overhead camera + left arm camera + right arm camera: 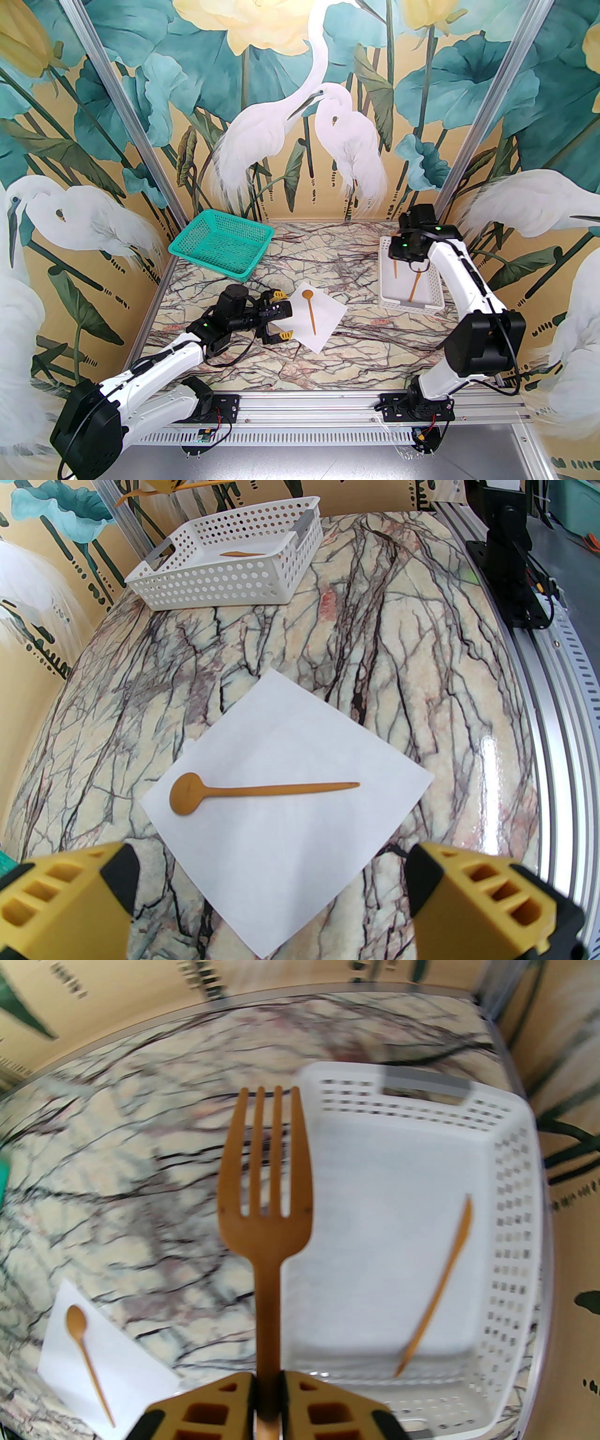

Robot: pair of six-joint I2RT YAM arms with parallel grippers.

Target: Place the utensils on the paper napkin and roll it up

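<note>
**A:** Three utensils, by our count. Where did each one sit?

**B:** We saw the spoon (248,791) lying flat on the paper napkin (281,864) and the knife (440,1288) in the white basket (515,1222). The fork (265,1194) was clamped by its handle in our right gripper (268,1391), held above the basket's rim with its tines pointing away.

**A:** And our left gripper (272,892)?

**B:** Spread wide and empty, hanging at the napkin's left corner.

**A:** So which step were we in?

**B:** Bringing the fork over, we judged. The next move called for laying it alongside the spoon, parallel and well inside the paper. After that came the knife, then the roll.
</note>
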